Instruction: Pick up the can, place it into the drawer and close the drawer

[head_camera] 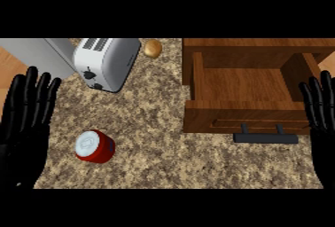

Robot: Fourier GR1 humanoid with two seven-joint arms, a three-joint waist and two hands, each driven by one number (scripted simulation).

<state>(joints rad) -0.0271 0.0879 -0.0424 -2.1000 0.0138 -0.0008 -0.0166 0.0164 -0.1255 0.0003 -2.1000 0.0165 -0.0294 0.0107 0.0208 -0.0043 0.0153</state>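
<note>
From the head view I looked steeply down on a speckled brown granite counter (pixel 196 164). My left hand (pixel 23 128) showed at the left edge, open, its black fingers straight, pointing up the view and slightly spread, holding nothing. My right hand (pixel 322 119) showed at the right edge, partly cut off by the frame, its fingers also straight and upward, close together, empty. The can (pixel 95 146), red with a pale silver top, stood on the counter in the lower left part, just beside my left hand but not touching it, and well apart from the drawer. The wooden drawer (pixel 242 84) sat at the upper right, pulled open toward me, its bare wooden floor visible inside. Its front panel carried a dark bar handle (pixel 265 138) that jutted out over the counter. A silver toaster (pixel 106 64) with two slots lay at the upper left, angled, with dark knobs on its near end. A small round brown object (pixel 153 48), which I could not identify, rested just right of the toaster near the back edge.
</note>
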